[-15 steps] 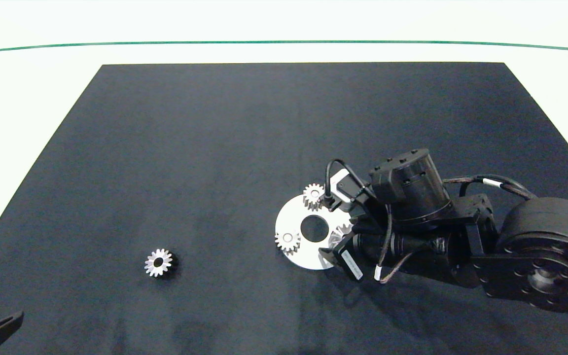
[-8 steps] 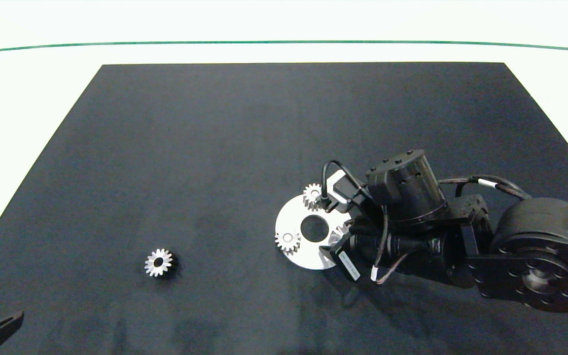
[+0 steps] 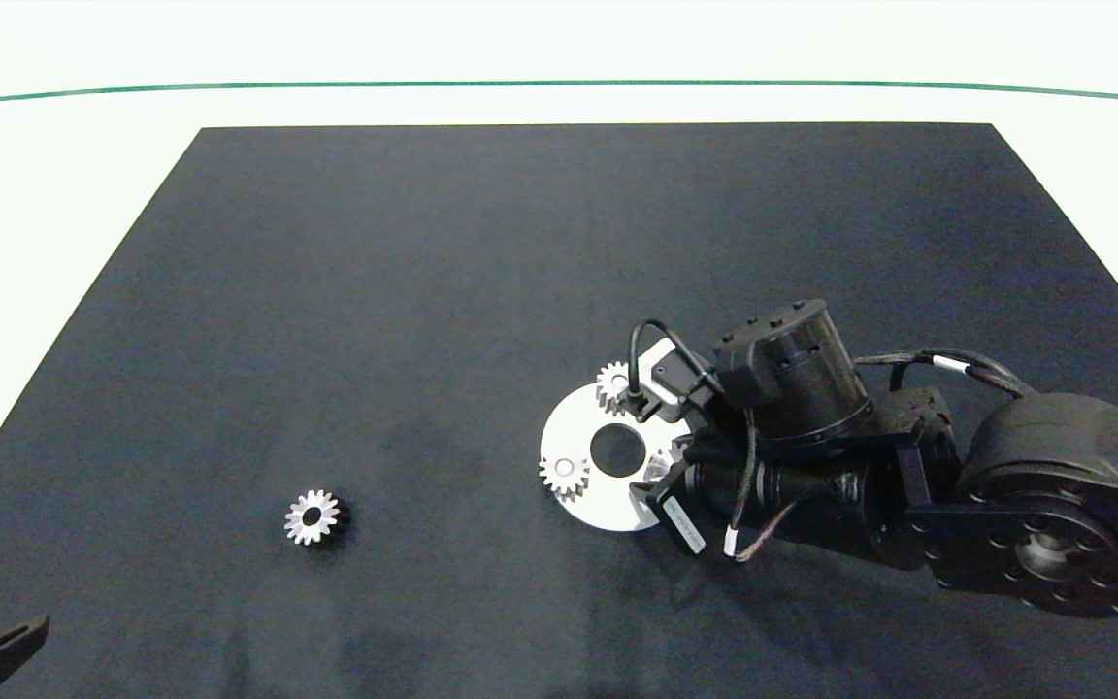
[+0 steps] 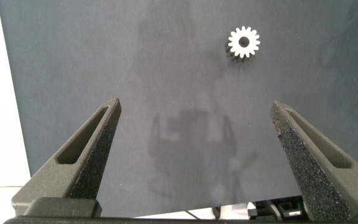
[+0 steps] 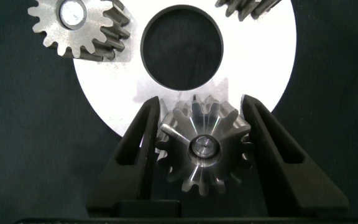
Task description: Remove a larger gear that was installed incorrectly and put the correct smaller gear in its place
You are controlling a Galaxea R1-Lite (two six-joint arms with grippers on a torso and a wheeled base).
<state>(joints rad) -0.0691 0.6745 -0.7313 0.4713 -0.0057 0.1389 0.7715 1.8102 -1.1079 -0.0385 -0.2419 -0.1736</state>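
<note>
Between our right gripper (image 5: 204, 134) jaws sits the larger gear (image 5: 204, 144) on its peg, fingers flanking, seemingly touching; left jaws wide, empty.

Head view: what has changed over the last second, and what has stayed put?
The right arm has crept leftward over the plate, carrying the right gripper, whose fingers flank the larger gear. The smaller gear, the plate's two small gears and the left gripper have not moved.
</note>
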